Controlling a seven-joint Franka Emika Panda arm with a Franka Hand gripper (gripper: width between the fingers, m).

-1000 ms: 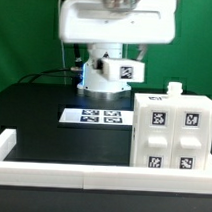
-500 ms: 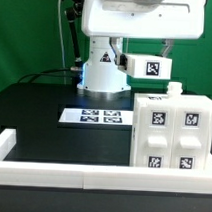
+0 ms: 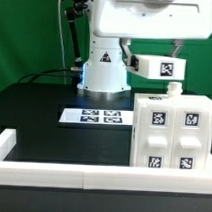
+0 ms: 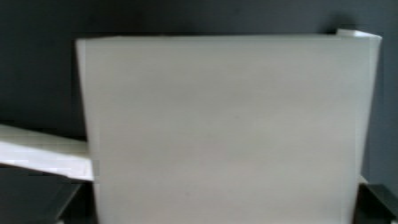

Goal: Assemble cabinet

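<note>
The cabinet body [image 3: 173, 132] is a large white box with several square tags, standing at the exterior view's right near the front. A small white peg [image 3: 175, 89] sticks up from its top. My gripper [image 3: 154, 54] hangs above and slightly behind the body, shut on a smaller white cabinet part [image 3: 156, 67] that carries a tag on its front and another on its left side and hangs in the air, apart from the body. In the wrist view this held part [image 4: 222, 130] fills most of the picture as a plain white face and leaves the fingers showing at the lower corners.
The marker board [image 3: 99, 117] lies flat on the black table in front of the robot base [image 3: 103, 74]. A low white border rail [image 3: 51, 174] runs along the front, with a side rail running back at the exterior view's left [image 3: 2, 142].
The arm has swung toward the exterior view's right, carrying the tagged white part from beside the base to above the cabinet body's back edge.
</note>
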